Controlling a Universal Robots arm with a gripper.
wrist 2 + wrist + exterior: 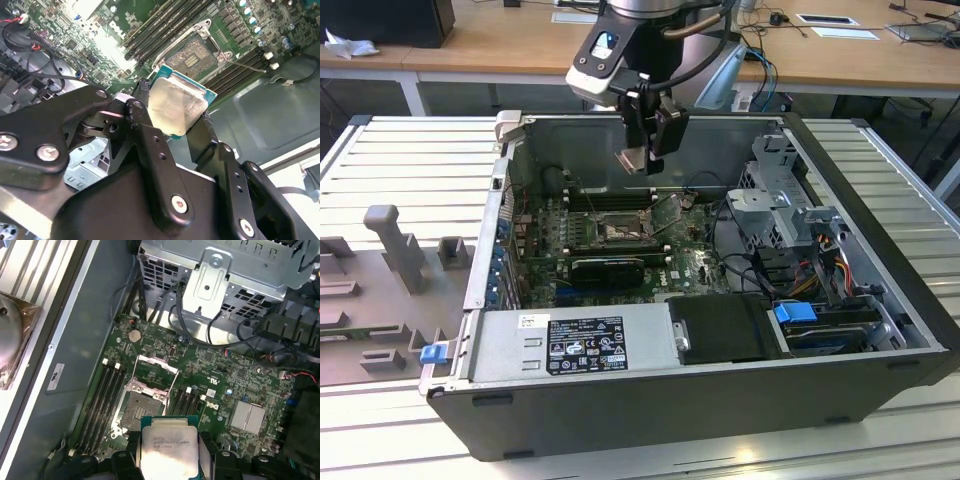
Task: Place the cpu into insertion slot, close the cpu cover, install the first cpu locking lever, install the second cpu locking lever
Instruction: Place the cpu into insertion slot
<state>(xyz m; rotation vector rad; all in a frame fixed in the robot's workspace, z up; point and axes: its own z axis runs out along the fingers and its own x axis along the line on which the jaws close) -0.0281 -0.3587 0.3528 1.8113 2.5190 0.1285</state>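
Observation:
My gripper (642, 150) hangs above the open computer case, shut on the cpu (631, 159), a flat square chip with a pale silver top. Both wrist views show the cpu (175, 105) (167, 447) pinched by its edges between the two black fingers (141, 102). Below it on the green motherboard lies the insertion slot (140, 407) (197, 55) (620, 232), dark, bare and uncovered. The cpu cover (157, 363), a thin shiny frame, stands hinged open at the slot's right side in the exterior view. A thin metal lever (247, 65) sticks out beside the slot.
Long black memory slots (102, 395) flank the socket. A metal drive cage (215, 280) with black cables (200, 337) sits at one end of the case. The power supply (585, 345) lines the near wall. Grey fixtures (395, 245) stand at the exterior view's left.

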